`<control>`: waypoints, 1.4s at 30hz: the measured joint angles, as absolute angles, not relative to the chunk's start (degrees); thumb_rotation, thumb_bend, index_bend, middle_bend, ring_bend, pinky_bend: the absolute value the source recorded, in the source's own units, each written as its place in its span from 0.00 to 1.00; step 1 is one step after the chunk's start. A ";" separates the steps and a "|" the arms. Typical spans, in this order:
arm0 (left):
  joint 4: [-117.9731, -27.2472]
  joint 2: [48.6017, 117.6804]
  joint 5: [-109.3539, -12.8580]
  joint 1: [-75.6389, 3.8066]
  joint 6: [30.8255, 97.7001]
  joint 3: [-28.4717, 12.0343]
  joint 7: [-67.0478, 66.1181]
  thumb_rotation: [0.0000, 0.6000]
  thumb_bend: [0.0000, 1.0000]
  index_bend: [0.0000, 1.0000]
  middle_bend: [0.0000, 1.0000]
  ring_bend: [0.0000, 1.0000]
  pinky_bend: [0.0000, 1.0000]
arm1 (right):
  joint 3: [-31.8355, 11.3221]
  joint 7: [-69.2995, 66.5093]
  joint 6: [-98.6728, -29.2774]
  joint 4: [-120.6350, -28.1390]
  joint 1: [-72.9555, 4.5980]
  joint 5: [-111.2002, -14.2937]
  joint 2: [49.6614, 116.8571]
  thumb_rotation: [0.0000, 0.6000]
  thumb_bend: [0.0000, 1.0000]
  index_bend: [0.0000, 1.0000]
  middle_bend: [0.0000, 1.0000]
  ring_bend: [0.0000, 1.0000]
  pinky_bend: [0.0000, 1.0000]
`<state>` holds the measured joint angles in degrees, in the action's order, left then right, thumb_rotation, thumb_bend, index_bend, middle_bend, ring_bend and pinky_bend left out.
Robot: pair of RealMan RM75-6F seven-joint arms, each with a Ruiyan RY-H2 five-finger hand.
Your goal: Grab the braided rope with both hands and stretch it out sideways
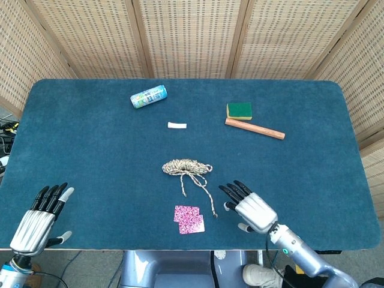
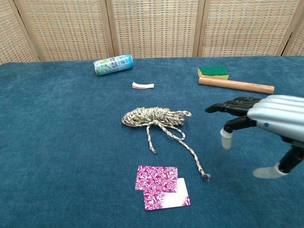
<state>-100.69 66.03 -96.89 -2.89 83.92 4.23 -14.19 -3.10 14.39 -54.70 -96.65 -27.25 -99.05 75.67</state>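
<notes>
The braided rope (image 1: 186, 167) (image 2: 153, 117) lies coiled in a bundle at the middle of the blue table, with two loose ends trailing toward the front. My right hand (image 1: 249, 206) (image 2: 259, 118) hovers open, fingers spread, just right of the longer rope end and apart from it. At the front left corner my left hand (image 1: 41, 216) is open, far from the rope, and only the head view shows it.
Two pink patterned cards (image 1: 189, 219) (image 2: 161, 186) lie in front of the rope ends. A drink can (image 1: 148, 96), a small white piece (image 1: 177, 125), a green sponge (image 1: 239, 110) and a wooden stick (image 1: 255, 128) sit farther back.
</notes>
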 measured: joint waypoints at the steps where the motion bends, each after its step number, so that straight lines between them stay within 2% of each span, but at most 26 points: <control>1: -100.70 66.02 -96.70 -2.97 83.79 4.17 -14.13 1.00 0.00 0.00 0.00 0.00 0.00 | -3.51 15.08 -53.50 -96.46 -28.16 -98.31 76.50 1.00 0.20 0.42 0.00 0.00 0.00; 10: -100.76 65.99 -95.80 -3.53 82.89 3.95 -14.06 1.00 0.00 0.00 0.00 0.00 0.00 | -5.73 21.25 -48.60 -93.03 -33.41 -93.73 83.75 1.00 0.26 0.44 0.00 0.00 0.00; 23: -100.69 66.16 -94.84 -3.97 82.12 3.96 -14.35 1.00 0.00 0.00 0.00 0.00 0.00 | -5.14 33.55 -46.15 -88.79 -36.31 -86.76 90.08 1.00 0.27 0.44 0.00 0.00 0.00; 42: -100.73 66.47 -94.41 -4.28 81.66 4.20 -15.08 1.00 0.00 0.00 0.00 0.00 0.00 | -2.46 35.84 -47.85 -87.95 -37.37 -84.03 88.89 1.00 0.27 0.47 0.00 0.00 0.00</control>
